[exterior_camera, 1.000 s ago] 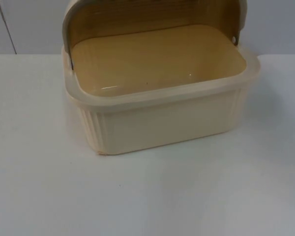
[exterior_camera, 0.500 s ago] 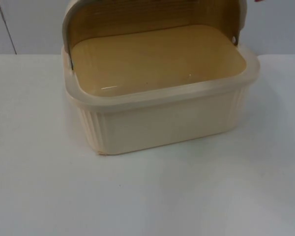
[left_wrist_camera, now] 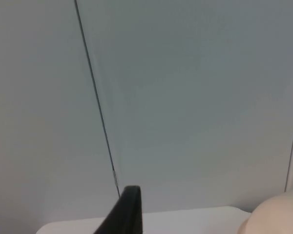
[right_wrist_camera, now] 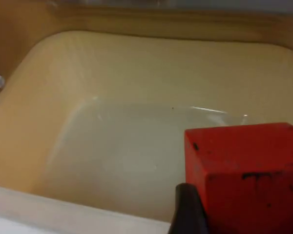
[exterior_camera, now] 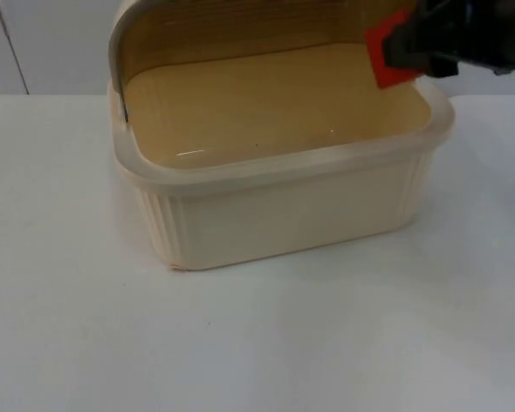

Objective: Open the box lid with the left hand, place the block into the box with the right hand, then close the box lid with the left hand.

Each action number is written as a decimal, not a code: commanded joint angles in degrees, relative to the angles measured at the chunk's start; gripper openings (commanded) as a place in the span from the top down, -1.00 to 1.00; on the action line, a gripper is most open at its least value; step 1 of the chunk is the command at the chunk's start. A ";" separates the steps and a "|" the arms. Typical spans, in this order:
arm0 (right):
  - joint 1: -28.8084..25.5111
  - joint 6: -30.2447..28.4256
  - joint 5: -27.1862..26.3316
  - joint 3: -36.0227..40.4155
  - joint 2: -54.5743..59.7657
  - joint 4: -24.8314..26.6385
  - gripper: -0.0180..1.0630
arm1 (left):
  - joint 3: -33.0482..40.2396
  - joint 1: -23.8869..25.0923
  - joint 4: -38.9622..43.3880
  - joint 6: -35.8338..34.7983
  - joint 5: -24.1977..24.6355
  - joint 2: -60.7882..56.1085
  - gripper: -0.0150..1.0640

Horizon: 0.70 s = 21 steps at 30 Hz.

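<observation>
The right gripper (exterior_camera: 403, 53), fingers clamped on the red cube block (exterior_camera: 386, 53), should lower inside the open cream plastic box (exterior_camera: 275, 184) before releasing; left fingers' state unclear.

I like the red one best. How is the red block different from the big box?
The block is bright red; the box is pale cream. The block is small and solid-looking, the box big and hollow with its lid swung up. The block hangs over the box in the right tool, while the box sits on the table. Both have flat sides.

Red block (exterior_camera: 384, 57), cream ribbed box (exterior_camera: 283, 215), black tool (exterior_camera: 425, 43), white table (exterior_camera: 257, 343).
</observation>
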 commanded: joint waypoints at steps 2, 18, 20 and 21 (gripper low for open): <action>0.34 -0.25 -2.18 -2.87 2.68 -0.28 0.97 | 0.18 -0.05 0.08 -0.34 -1.17 -0.34 -0.92; 0.34 -3.73 -2.97 -14.23 17.44 -0.28 0.97 | 0.18 -0.05 0.08 -0.34 -1.17 -0.34 -0.92; 0.34 -3.85 -3.09 -14.23 17.99 -0.28 0.97 | 0.18 -0.05 0.08 -0.34 -1.17 -0.34 -0.92; 0.34 -3.85 -3.36 -14.23 18.50 -0.28 0.95 | 0.18 -0.05 0.20 -0.34 -1.17 -0.34 -0.92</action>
